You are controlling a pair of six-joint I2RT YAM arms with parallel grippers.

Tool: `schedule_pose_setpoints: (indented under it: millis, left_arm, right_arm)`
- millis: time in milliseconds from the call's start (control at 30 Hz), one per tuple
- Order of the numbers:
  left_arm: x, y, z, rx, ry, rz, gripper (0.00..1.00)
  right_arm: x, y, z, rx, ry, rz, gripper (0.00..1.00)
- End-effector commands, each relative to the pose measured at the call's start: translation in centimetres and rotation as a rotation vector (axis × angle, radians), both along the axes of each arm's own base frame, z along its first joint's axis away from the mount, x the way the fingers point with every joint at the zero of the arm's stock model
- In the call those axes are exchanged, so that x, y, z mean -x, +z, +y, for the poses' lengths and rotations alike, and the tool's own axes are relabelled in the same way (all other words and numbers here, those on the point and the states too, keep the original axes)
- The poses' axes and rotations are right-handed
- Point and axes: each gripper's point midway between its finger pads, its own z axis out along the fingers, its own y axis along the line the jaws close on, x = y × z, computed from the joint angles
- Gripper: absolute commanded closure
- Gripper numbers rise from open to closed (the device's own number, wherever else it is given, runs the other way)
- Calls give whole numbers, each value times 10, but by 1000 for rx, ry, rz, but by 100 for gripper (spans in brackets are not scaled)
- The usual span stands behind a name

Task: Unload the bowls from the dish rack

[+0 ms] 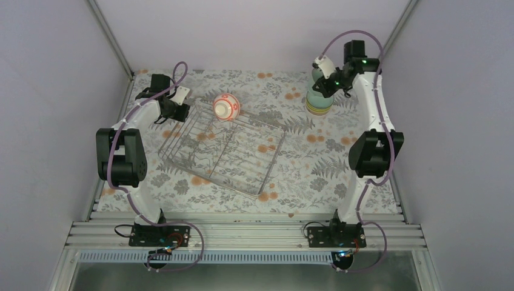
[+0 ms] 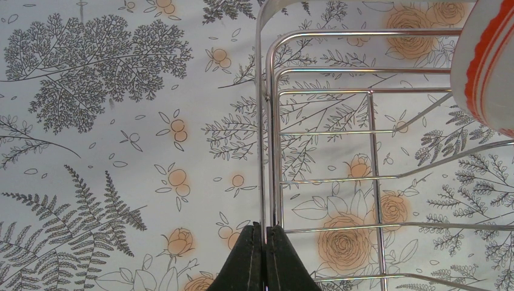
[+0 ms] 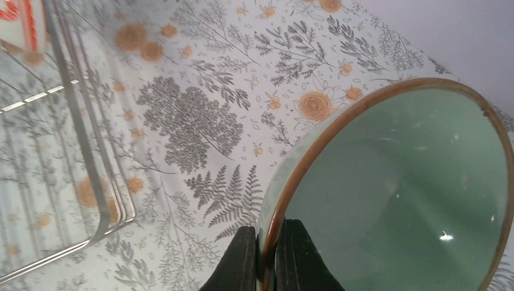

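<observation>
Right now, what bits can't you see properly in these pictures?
- White and orange bowl: left wrist view, cut off by the right edge; only a slice shows.
- Yellow-green bowl: top view, mostly covered by the mint bowl above it; whether the two touch cannot be told.
- Dish rack: right wrist view, blurred and cut off at the left edge.

Dish rack [image 1: 223,151]: silver wire, rectangular, flat on table, askew. White bowl [image 1: 226,107], orange-red pattern: propped on edge at rack's far rim, foot showing. Pale mint bowl [image 1: 316,93]: held by rim in right gripper over yellow-green bowl [image 1: 319,109], right of rack, apart.
</observation>
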Motion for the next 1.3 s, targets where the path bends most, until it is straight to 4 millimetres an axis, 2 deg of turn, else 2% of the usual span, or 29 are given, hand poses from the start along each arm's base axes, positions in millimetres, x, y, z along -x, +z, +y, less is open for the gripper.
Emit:
schedule_pose_setpoints:
  millis: [0,133,400,600,800,1067,1267]
  left_arm:
    - [11,-8,-15,44,-48,50,98]
    - [12,-8,-15,46,-50,49,98]
    - [12,-8,-15,46,-50,49,98]
    - [13,-8,-15,46,-50,48,98]
    - [13,-8,-15,46,-52,46,98]
    - [14,-7,-17,55,-61,47,98]
    - [15,-6,-17,55,-61,43,98]
  right_arm:
    - [-14,7,-11,173,-84,-106,97]
    - [-14,-6,-16,249,-120,-105,97]
    - [-19,-18,-27,325,-178,-125,97]
    - [-23,-29,-24,339,-173,-120,97]
    - [-20,-42,-8,373,-147,-113,97]
    - [-27,-50,-12,473,-192,-163,97]
    - [-31,-45,-16,498,-222,-186,97]
